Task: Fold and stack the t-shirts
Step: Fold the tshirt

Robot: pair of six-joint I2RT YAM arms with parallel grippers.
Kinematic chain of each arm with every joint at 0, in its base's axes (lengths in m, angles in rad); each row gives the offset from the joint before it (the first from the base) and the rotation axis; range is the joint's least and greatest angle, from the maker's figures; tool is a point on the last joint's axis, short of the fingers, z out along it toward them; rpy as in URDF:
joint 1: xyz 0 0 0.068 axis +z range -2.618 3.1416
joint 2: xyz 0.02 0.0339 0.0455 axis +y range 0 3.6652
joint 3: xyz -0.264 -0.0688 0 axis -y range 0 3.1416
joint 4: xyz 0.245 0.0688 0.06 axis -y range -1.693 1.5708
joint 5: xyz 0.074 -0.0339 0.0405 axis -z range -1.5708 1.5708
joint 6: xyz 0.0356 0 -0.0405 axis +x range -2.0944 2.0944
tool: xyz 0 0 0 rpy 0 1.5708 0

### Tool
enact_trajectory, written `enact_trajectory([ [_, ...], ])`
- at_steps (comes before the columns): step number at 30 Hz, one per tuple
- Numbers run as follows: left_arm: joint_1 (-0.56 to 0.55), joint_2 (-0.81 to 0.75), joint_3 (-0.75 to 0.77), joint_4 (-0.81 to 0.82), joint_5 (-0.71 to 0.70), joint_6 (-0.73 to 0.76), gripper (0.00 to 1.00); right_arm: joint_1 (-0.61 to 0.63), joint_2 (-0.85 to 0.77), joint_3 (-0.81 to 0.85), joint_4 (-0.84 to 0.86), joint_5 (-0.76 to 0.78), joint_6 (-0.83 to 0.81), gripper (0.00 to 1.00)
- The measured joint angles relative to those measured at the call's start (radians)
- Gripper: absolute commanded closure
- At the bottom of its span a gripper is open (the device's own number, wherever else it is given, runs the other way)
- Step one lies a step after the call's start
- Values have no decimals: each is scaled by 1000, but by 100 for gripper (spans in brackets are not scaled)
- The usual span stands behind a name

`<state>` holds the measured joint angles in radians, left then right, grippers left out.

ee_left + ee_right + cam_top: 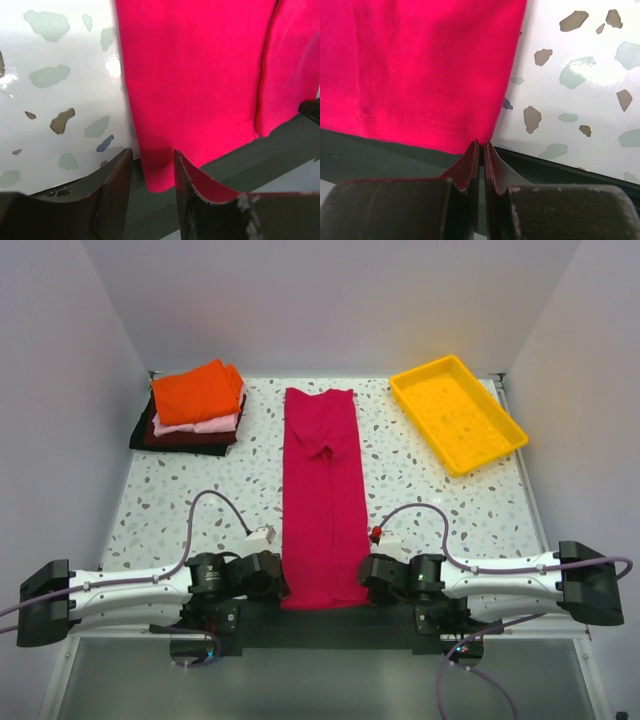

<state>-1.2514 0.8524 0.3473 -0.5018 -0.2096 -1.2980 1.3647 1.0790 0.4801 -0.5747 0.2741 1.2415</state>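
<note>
At table centre, 12 to 6 o'clock, the crimson t-shirt [320,500] lay folded long, judged soft and limp, best taken by its hem corners. The right gripper [481,150] had pinched shut on the 5 o'clock corner; the left gripper [152,170] stood part-open astride the 7 o'clock one.

Left pincer [152,156] stands parted, right pincer [481,146] pinched shut, both low, facing inward.

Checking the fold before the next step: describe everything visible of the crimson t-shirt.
The crimson t-shirt is soft cloth, folded lengthwise into a narrow strip, flat on the table, neck far, hem overhanging the near edge. The right pincer is shut on its right hem corner; the open left pincer straddles the left corner.
</note>
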Motion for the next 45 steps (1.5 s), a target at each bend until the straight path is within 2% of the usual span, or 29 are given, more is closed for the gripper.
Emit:
enact_trajectory([
  [19,-119,-1,-3,-55,-21,-159,67,4,1,-3,8,6,6,98],
  [24,-140,21,-3,-39,-31,-173,82,5,1,-4,9,8,8,98],
  [28,-153,32,-3,-34,-34,-185,100,10,1,-4,10,14,8,98],
  [37,-188,11,1,-47,-56,-213,100,16,-7,-3,3,24,9,100],
  [45,-277,21,75,-69,-105,-271,100,22,-37,-3,-42,24,10,100],
])
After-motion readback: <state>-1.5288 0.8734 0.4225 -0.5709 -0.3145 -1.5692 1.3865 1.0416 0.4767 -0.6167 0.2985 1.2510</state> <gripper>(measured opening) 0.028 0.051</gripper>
